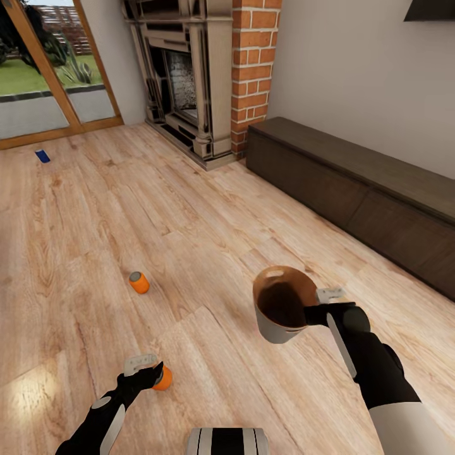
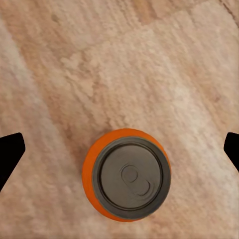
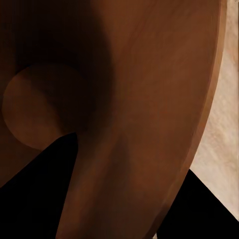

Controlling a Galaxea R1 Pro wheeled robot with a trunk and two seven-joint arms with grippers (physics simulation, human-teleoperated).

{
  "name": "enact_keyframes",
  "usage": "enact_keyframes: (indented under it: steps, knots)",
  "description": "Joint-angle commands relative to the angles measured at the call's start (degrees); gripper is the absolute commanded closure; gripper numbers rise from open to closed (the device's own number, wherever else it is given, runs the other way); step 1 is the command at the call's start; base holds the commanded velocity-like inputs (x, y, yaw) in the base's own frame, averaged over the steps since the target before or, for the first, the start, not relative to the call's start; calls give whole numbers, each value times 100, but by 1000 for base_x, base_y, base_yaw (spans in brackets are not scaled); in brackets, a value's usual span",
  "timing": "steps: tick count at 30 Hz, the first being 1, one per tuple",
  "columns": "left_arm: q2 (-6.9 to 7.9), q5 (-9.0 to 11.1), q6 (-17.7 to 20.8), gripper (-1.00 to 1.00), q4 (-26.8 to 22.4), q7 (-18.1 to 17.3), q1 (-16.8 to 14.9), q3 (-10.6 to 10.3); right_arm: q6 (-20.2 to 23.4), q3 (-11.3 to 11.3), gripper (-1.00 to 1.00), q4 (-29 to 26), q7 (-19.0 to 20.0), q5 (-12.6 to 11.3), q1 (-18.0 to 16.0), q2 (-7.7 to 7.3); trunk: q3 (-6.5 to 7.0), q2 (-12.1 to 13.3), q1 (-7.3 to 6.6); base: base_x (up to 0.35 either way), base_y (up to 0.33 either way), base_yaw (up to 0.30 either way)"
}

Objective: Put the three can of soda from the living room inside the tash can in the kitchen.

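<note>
An orange can of soda (image 1: 165,378) stands upright on the wood floor just beside my left gripper (image 1: 150,371). In the left wrist view its grey top (image 2: 130,179) faces the camera and the open left gripper (image 2: 121,151) hovers over it, fingertips (image 2: 10,154) spread wide on either side. A second orange can (image 1: 138,282) stands farther out. A dark blue can (image 1: 42,155) lies near the glass doors. My right gripper (image 1: 314,311) is shut on the rim of the tash can (image 1: 281,306), held above the floor. The right wrist view looks into its brown inside (image 3: 149,74).
A red brick fireplace (image 1: 253,69) stands at the back. A long dark low cabinet (image 1: 354,183) runs along the right wall. Wood-framed glass doors (image 1: 44,82) are at the far left. Open plank floor (image 1: 189,208) lies between the cans.
</note>
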Motion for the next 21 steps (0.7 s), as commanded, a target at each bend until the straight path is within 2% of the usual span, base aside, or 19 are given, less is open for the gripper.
enact_keyframes:
  steps: [1, 9, 21]
  knots:
    - [0, 0, 0, -100, 0, 1, 0, 0, -1, 3, 100, -65, 12, -29, -6, -7, 0, 0, 0, 0, 0, 0]
    - [0, 0, 0, -100, 0, 2, 0, 0, 0, 8, 100, -413, 12, -24, -15, -18, 0, 0, 0, 0, 0, 0]
    - [0, 0, 0, -100, 0, 0, 0, -8, 2, 8, 100, -467, 12, -24, -23, -19, -76, 0, 0, 0, 0, 0]
